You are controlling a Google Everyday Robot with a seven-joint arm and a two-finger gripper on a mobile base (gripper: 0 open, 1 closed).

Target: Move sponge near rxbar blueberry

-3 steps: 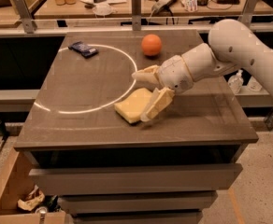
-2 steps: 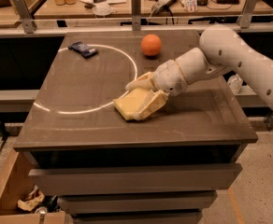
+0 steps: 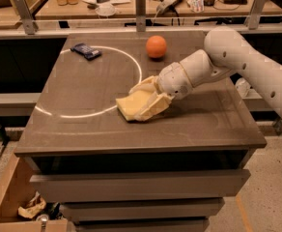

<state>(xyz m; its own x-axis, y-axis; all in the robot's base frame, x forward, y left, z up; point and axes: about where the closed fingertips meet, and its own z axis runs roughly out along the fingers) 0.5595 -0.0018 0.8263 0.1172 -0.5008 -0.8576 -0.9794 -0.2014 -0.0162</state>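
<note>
- The gripper [image 3: 140, 103] is low over the table [image 3: 83, 132], right of its middle, reaching in from the right at the end of the white arm [image 3: 242, 62].
- Its two fingers [image 3: 142, 85] lie one on the far side and one on the near side of the sponge [image 3: 129, 106]. They are closed against it, so the pad is pinched between them.
- The sponge is pale yellow. Its left end sticks out past the fingertips, and it seems to rest on the tabletop with that corner touching the surface.
- The sponge sits on the right edge of a thin white ring [image 3: 140, 71] marked on the tabletop, overlapping the line.
- The blue snack bar [image 3: 86, 50] lies flat near the far left corner of the table, just on the ring's far left arc. It is well apart from the sponge and the gripper.
- An orange ball [image 3: 156, 46] stands near the far edge, just outside the ring, beyond the gripper and not touching it.
- Drawers [image 3: 136, 185] show below the tabletop, and an open cardboard box [image 3: 3, 197] stands on the floor at lower left.
</note>
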